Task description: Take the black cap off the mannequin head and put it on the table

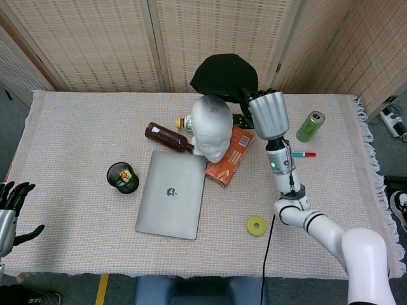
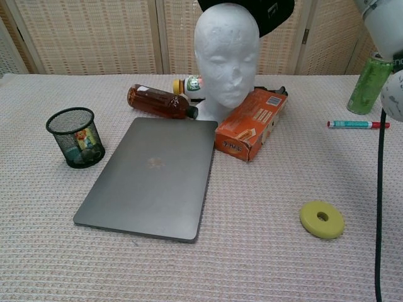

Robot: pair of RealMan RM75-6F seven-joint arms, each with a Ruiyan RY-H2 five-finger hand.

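Note:
The black cap (image 1: 224, 75) is off the mannequin and hangs in the air behind and above it; my right hand (image 1: 267, 113) grips its right side. In the chest view only the cap's lower edge (image 2: 264, 11) shows at the top, and the right hand is mostly out of frame. The white mannequin head (image 1: 212, 126) stands bare and upright at the table's middle (image 2: 227, 56). My left hand (image 1: 11, 206) hangs off the table's front left edge, fingers apart, holding nothing.
A grey laptop (image 1: 172, 194) lies closed in front of the head. An orange box (image 2: 250, 123) and a brown bottle (image 2: 157, 102) flank the head's base. A mesh cup (image 2: 75, 136), a yellow ring (image 2: 322, 219), a pen (image 2: 354, 124) and a green can (image 1: 310, 126) are spread about.

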